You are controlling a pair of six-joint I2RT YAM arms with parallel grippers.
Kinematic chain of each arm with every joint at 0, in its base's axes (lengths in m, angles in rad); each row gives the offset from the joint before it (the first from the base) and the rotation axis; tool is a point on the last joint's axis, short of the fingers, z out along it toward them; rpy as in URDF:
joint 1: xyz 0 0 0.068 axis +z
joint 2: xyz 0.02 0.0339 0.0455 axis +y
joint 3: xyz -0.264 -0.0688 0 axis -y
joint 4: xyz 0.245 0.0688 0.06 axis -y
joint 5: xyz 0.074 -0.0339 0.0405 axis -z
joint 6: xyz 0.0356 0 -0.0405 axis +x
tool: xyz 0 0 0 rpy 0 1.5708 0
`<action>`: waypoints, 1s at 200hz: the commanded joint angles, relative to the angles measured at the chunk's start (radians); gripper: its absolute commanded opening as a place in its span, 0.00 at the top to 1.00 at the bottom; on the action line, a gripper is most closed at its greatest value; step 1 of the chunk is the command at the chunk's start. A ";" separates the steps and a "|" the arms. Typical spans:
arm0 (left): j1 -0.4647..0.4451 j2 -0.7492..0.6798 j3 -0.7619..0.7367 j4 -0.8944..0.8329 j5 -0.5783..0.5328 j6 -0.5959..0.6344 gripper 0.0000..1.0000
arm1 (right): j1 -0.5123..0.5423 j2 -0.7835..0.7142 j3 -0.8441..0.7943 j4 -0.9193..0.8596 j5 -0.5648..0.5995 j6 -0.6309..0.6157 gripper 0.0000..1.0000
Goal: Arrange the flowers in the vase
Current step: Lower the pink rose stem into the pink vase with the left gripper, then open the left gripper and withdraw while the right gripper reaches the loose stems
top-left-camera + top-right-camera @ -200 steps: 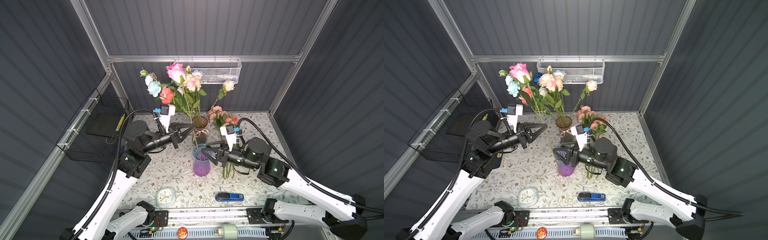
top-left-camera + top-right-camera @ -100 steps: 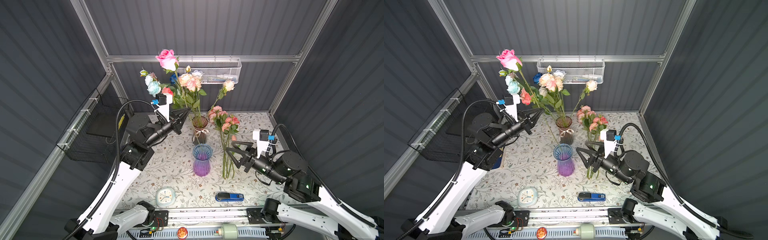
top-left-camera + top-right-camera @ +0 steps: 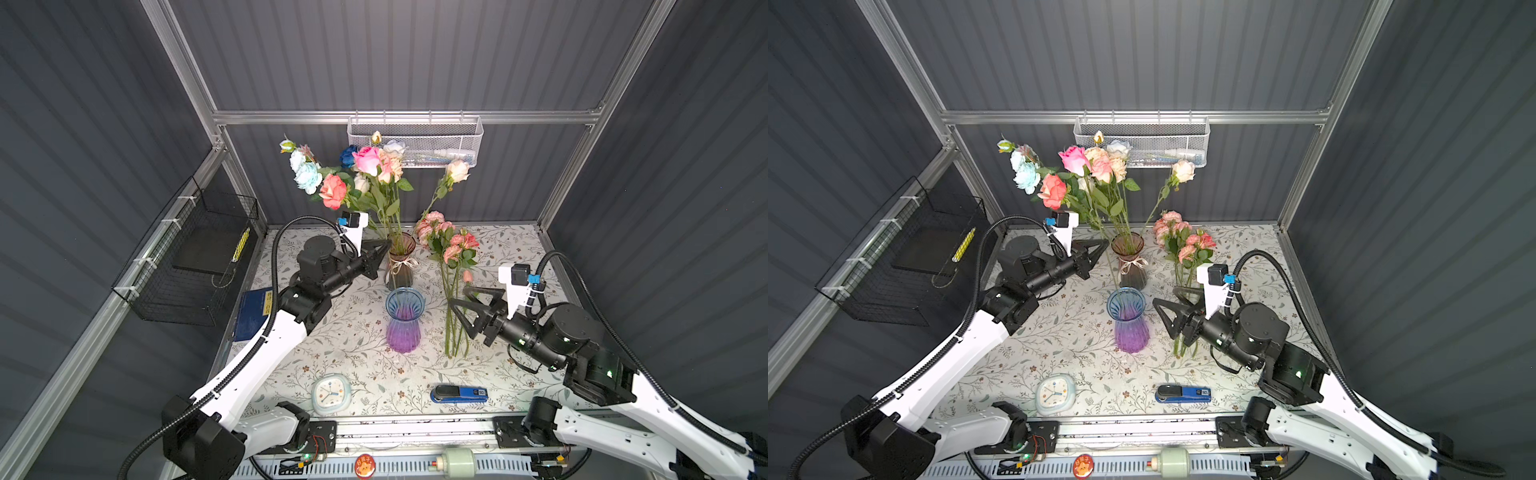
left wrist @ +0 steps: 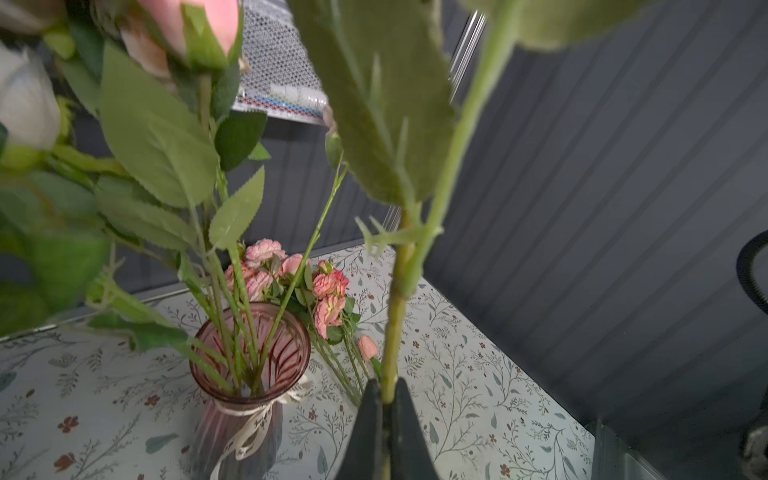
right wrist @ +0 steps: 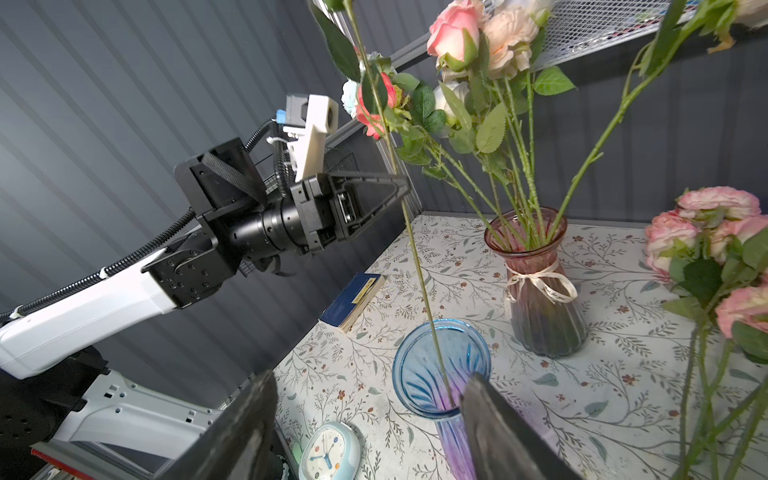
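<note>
Now your left hand [image 3: 386, 247] pinches the pink rose [image 3: 365, 160] by its stem at centre frame, stem end down inside the blue vase [image 3: 403, 328]; your right hand [image 3: 457, 296] stands open just right of that vase.

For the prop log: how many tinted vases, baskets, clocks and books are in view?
Tinted vases: 2
Baskets: 2
Clock: 1
Book: 1
Total: 6
</note>
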 commanded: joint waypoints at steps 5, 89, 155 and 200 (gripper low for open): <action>-0.012 -0.022 -0.072 0.018 -0.002 -0.039 1.00 | -0.004 0.012 -0.013 -0.007 0.024 -0.016 0.26; -0.016 -0.136 -0.163 -0.076 -0.079 -0.110 0.34 | -0.018 0.058 -0.029 -0.010 0.029 0.001 0.23; -0.016 -0.322 -0.146 -0.084 -0.111 -0.218 0.00 | -0.122 0.081 -0.103 -0.049 0.025 0.057 0.24; -0.017 -0.439 -0.211 -0.126 -0.090 -0.265 0.00 | -0.403 0.223 -0.210 0.001 -0.222 0.167 0.37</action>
